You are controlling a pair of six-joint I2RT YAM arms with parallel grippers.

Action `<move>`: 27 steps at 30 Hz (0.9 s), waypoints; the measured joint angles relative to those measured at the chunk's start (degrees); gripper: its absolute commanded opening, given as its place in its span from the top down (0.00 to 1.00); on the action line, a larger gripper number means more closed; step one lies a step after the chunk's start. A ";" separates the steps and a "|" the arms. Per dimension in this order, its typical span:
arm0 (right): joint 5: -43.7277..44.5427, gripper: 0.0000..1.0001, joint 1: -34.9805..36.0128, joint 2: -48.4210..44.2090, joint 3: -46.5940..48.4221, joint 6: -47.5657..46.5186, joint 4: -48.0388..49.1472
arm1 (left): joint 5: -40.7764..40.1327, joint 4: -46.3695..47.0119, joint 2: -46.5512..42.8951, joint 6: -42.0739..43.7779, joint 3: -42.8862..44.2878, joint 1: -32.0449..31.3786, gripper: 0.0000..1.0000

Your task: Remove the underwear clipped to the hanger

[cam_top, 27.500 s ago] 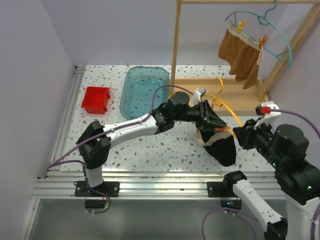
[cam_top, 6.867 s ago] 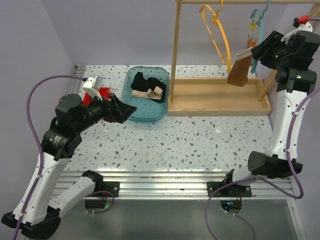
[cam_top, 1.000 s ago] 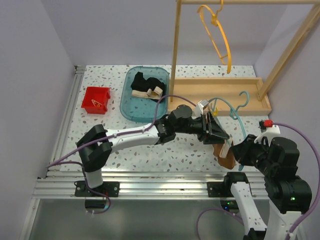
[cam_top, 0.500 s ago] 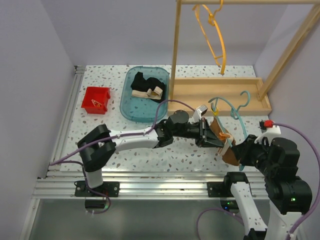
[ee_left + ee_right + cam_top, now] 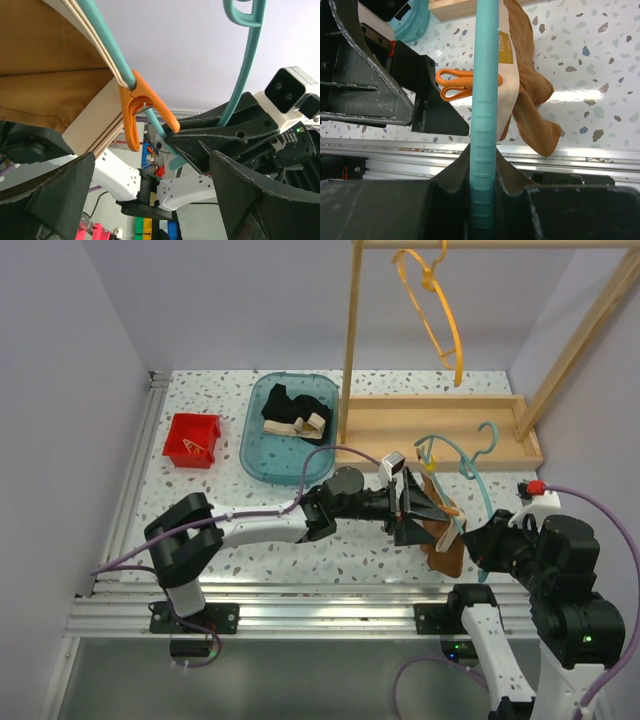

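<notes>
The rust-brown underwear hangs from a teal hanger, pinned by an orange clip. My right gripper is shut on the hanger's bar, with the brown cloth drooping to the left of it. My left gripper stands open just left of the clip, its fingers either side of it and apart from it. The brown cloth fills the upper left of the left wrist view. The black underwear with its beige waistband lies in the teal bin.
A wooden rack with a tray base stands at the back right, and an orange hanger hangs on its rail. A red bin sits at the left. The left arm stretches across the table's front.
My left gripper was shut on the orange clip half a second ago; now it is open and has drawn back slightly left. The brown underwear still hangs from the hanger.
</notes>
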 measured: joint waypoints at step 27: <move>1.33 1.00 2.32 0.07 0.09 -1.92 0.48 | 5.22 3.43 7.85 -3.26 6.67 0.11 1.00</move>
